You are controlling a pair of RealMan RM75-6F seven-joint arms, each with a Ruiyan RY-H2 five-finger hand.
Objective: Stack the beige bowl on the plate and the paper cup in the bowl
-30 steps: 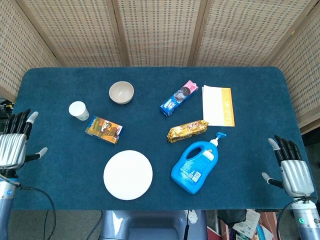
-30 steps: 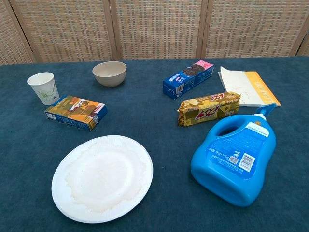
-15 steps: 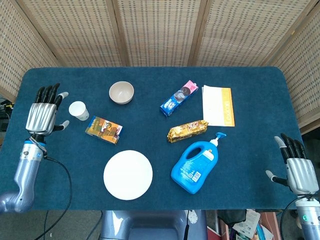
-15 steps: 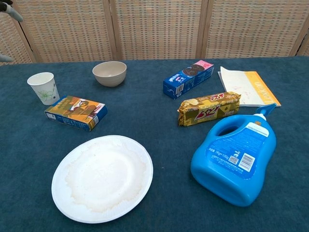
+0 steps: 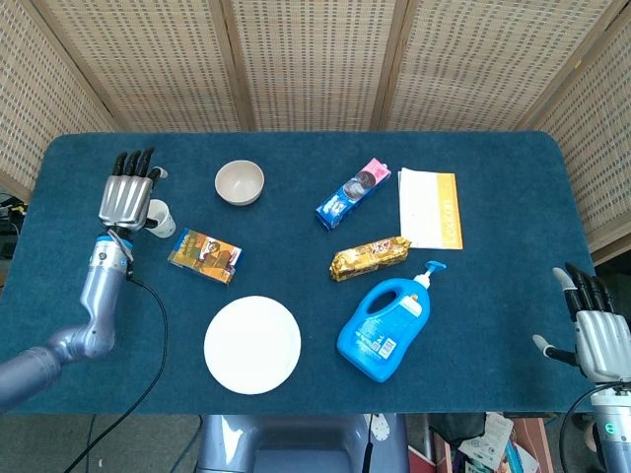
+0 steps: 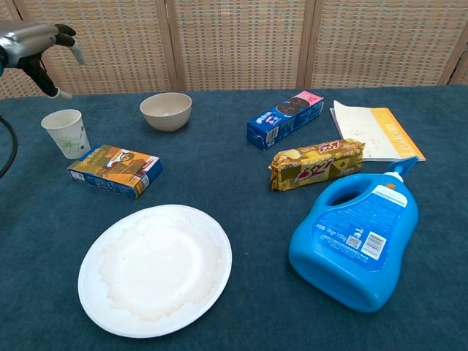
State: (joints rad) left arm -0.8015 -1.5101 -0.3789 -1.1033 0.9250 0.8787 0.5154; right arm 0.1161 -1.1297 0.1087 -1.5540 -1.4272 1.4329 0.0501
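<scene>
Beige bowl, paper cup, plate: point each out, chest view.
beige bowl (image 6: 166,110), chest view, on its outer wall.
paper cup (image 6: 66,136), chest view, on its side wall.
plate (image 6: 100,252), chest view, on its left rim.

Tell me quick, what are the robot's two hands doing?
Left hand: open, above the paper cup, holding nothing.
Right hand: open, holding nothing.

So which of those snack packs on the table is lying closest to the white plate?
The orange-and-blue box, just above the plate and beside the paper cup. The gold biscuit pack and blue cookie box lie further right.
</scene>
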